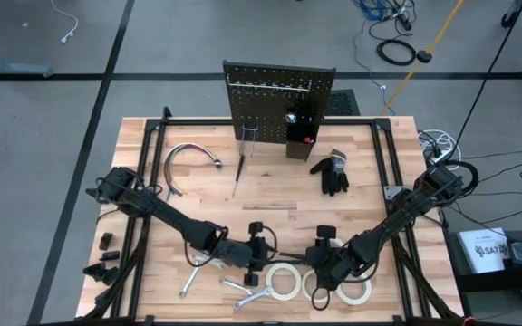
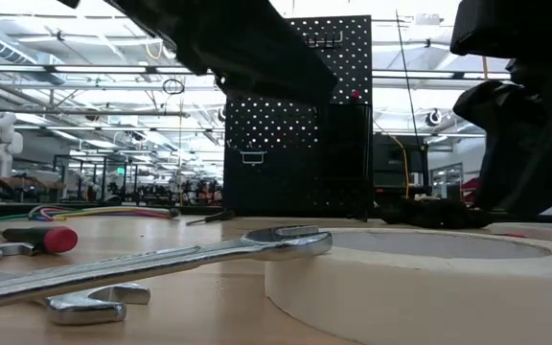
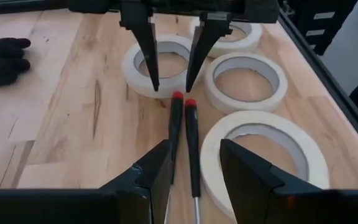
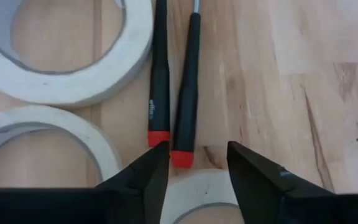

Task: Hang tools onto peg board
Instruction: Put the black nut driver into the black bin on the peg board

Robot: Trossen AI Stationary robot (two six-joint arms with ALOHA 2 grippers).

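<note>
Two thin black-handled screwdrivers with red end caps (image 3: 184,134) (image 4: 173,93) lie side by side on the table among several white tape rolls (image 3: 246,79). My left gripper (image 3: 194,168) (image 1: 263,263) is open and well above their shafts, one finger on each side. My right gripper (image 4: 197,168) (image 3: 171,87) faces it, open and slanting down, with its fingertips just off the red caps (image 4: 180,158). No touch shows at either gripper. The peg board (image 1: 279,100) stands upright at the table's far edge.
Silver wrenches (image 1: 243,290) (image 2: 161,259) lie near the front edge, left of the tape rolls. A red-handled screwdriver (image 2: 36,238) lies nearby. A black glove (image 1: 332,172), a curved bundle of coloured cables and another thin tool (image 1: 238,175) lie in front of the peg board.
</note>
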